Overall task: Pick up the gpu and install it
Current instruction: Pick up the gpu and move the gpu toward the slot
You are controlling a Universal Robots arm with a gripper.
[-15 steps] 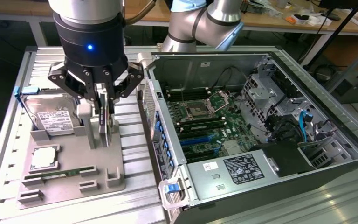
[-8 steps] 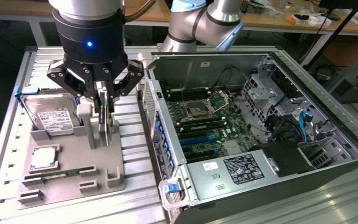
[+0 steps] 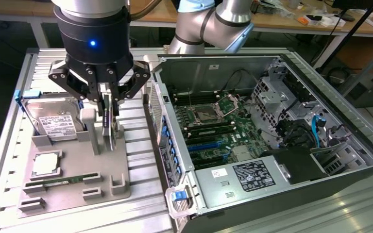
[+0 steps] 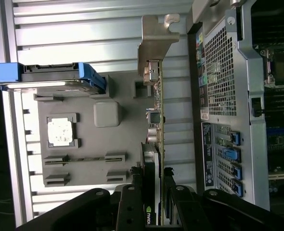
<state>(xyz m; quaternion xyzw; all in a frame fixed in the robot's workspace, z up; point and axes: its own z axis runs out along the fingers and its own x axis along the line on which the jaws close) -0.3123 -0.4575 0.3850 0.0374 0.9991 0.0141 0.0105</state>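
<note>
The gpu stands on edge, a thin card hanging straight down over the grey holder tray on the exterior view's left. My gripper is shut on its upper edge, one finger on each face. Whether the card's lower edge still touches the tray I cannot tell. In the wrist view the gpu runs away from my gripper, showing its brownish board edge and the silver end bracket. The black fingers press on either side of the black cooler.
On the tray lie a silver hard drive, a square processor and a slim green memory stick, with a grey post close by the card. The open computer case with its motherboard lies on the exterior view's right.
</note>
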